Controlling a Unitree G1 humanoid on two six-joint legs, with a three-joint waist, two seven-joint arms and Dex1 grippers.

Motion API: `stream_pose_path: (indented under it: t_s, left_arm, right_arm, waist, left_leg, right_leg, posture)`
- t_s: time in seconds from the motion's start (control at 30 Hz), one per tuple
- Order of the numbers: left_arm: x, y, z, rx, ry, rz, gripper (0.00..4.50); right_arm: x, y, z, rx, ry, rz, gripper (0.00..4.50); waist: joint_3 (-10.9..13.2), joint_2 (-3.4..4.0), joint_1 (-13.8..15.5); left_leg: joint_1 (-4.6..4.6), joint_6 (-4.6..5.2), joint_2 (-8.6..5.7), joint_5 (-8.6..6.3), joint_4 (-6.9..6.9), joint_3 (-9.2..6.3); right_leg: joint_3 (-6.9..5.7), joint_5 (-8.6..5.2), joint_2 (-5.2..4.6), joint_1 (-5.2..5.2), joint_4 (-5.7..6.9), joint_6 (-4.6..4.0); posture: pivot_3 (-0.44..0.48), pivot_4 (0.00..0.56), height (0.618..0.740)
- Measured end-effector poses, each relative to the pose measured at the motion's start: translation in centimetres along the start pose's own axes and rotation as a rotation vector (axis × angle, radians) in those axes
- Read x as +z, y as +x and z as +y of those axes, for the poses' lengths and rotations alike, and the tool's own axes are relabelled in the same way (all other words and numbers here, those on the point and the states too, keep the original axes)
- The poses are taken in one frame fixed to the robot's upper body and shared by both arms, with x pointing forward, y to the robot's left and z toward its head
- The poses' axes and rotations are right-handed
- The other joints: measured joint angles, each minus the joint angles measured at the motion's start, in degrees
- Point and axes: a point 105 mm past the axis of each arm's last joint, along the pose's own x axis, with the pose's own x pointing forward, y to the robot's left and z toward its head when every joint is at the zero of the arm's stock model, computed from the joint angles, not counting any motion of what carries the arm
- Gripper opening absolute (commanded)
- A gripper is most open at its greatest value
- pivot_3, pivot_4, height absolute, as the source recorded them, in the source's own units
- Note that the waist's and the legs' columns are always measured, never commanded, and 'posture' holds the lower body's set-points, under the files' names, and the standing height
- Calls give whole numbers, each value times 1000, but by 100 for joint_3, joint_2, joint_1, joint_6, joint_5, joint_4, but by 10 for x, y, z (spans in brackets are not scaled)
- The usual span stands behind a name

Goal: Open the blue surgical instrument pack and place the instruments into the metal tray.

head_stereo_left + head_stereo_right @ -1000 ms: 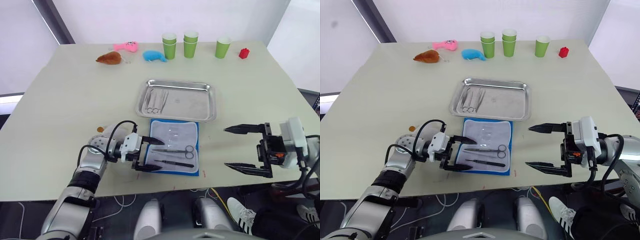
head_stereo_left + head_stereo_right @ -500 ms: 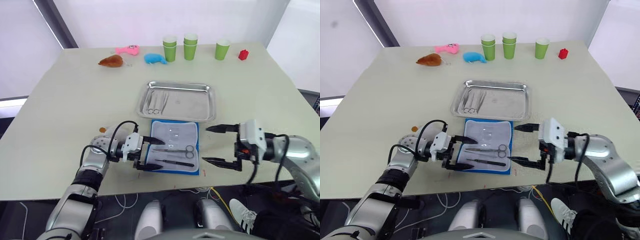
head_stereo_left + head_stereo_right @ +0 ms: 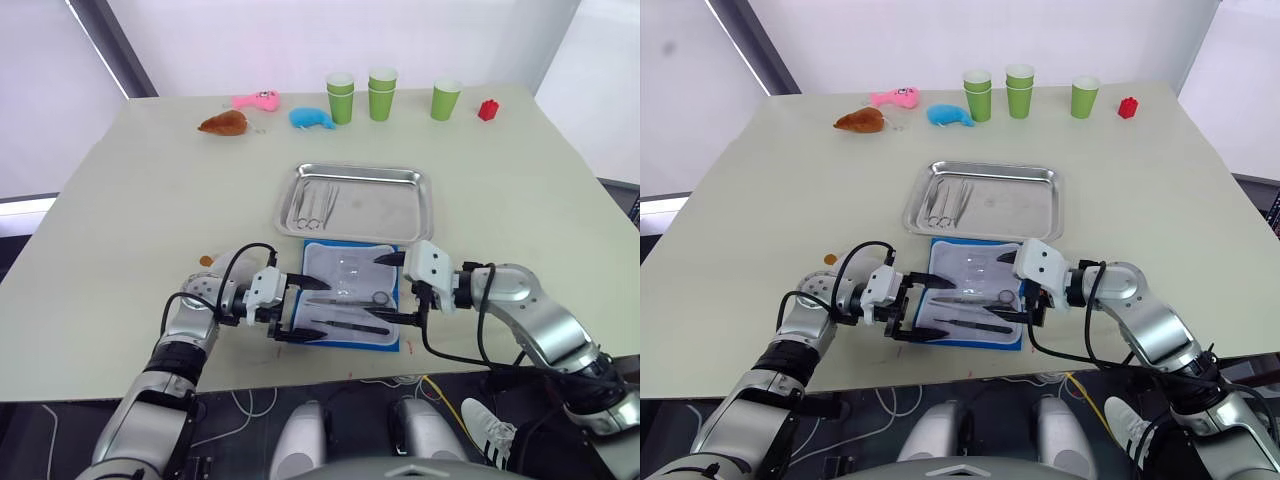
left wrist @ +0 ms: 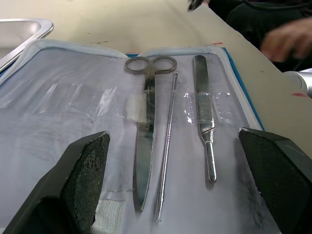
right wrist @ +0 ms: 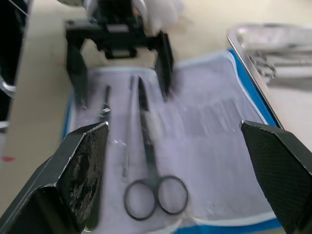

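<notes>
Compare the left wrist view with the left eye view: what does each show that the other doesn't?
Left wrist alone: detail of the pack's three tools, namely scissors, a thin probe and a flat handle, lying side by side under clear straps.

Left eye alone: the metal tray with instruments already inside, green cups and toys at the far edge, and both open tools, left and right, flanking the pack.

Both: the open blue surgical instrument pack, lining up.

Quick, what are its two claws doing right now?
Left gripper: open, holding nothing, over the pack.
Right gripper: open, holding nothing, at the pack's other side.
</notes>
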Motion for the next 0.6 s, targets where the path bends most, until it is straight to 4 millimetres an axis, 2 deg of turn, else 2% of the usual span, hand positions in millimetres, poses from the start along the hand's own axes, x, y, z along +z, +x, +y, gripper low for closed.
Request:
stream_pose_path:
  t_s: [0.33,0.6]
  left_arm:
    - [0,0,-1,2,-2,1,4435]
    - [0,0,-1,1,-1,-1,4435]
  right_arm:
    - [-13,15,2,19,-10,71,4500]
    - [-27,17,-3,2,33,146,4500]
  waist:
    - [-3,5,-9]
    - [-5,7,-17]
  left_leg:
    - [1,0,-3,0,-2,2]
    - [-1,1,-16,-1,-2,0]
  right_leg:
    - [4,0,-2,0,-1,0]
    - [9,-2,-10,0,0,2]
  posture:
    - [0,150,739]
    - [0,150,739]
